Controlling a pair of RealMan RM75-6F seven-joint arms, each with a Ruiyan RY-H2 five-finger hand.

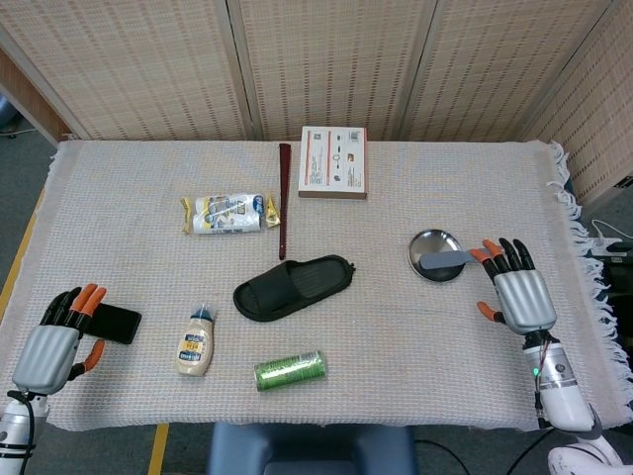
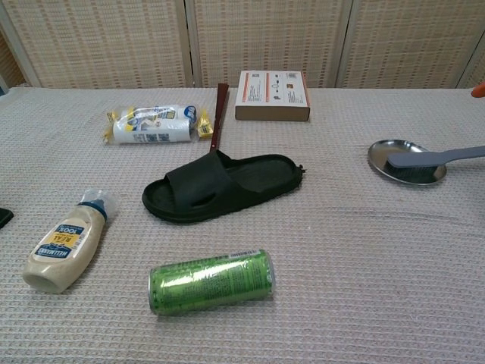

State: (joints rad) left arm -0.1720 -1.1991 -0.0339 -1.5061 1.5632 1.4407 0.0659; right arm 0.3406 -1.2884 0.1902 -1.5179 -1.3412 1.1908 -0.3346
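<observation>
The right robot hand [image 1: 519, 294] hovers with its fingers spread and nothing in them, its orange tips at the end of the grey brush [image 1: 461, 257], whose head rests in the small steel dish [image 1: 431, 244]; whether a fingertip touches the handle is hard to tell from the head view. The handle juts off the dish toward that hand, the easiest part to reach. The left robot hand [image 1: 57, 339] hangs over the near left edge of the table [image 1: 119, 178], fingers apart and empty, its tips at the black phone [image 1: 111, 323]. Between the hands lie a mayonnaise bottle [image 1: 196, 343] and a green can [image 1: 290, 369], both on their sides, a black slipper [image 1: 294, 287], a wrapped snack pack [image 1: 226, 213], a dark red shoehorn [image 1: 283, 199] and a flat box [image 1: 333, 162]. The head view shows both hands; the chest view shows only an orange fingertip at its right edge and a sliver of the phone, but it reveals the brush's bristles in the dish and the can's label.
</observation>
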